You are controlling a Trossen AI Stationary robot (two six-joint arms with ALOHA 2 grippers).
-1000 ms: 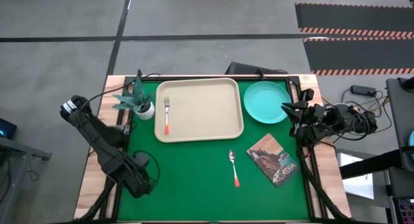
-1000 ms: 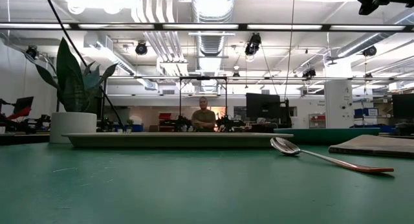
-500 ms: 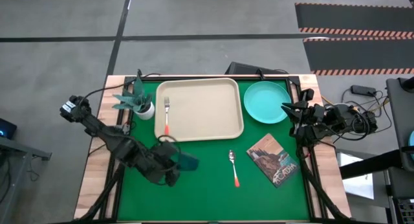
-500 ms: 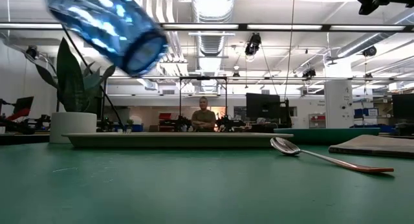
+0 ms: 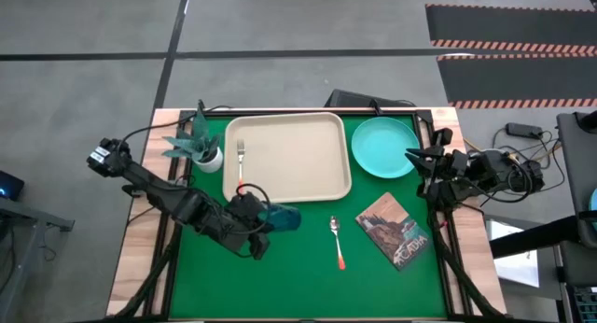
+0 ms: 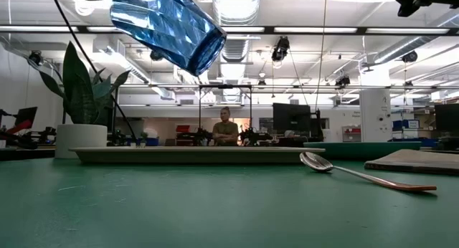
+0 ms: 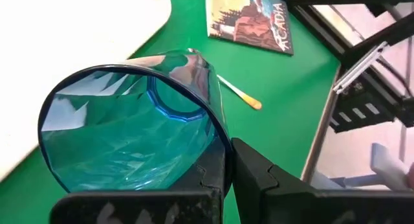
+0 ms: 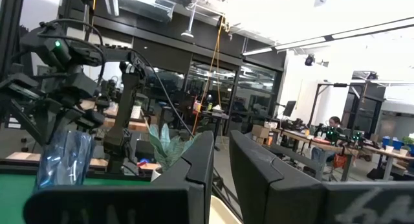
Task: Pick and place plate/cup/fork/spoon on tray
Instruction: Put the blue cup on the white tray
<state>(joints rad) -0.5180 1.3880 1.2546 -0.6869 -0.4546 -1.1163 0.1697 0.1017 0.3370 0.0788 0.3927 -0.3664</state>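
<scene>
Progress is about 1 of 4: only the fork (image 5: 240, 163) lies on the beige tray (image 5: 298, 160), at its left edge. The left gripper (image 5: 264, 222) is clenched on the rim of the blue cup (image 5: 283, 218), carrying it tilted above the green mat, just in front of the tray. The spoon (image 5: 337, 240) waits on the mat, the turquoise plate (image 5: 384, 147) beside the tray. At the right edge the right gripper (image 5: 417, 161) waits, fingers nearly together, grasping nothing.

Cup (image 5: 283, 217) translucent blue, faceted; tray (image 5: 289, 160) beige; plate (image 5: 384, 147) turquoise; spoon (image 5: 337, 240) silver, red-orange handle; table (image 5: 298, 272) green.
</scene>
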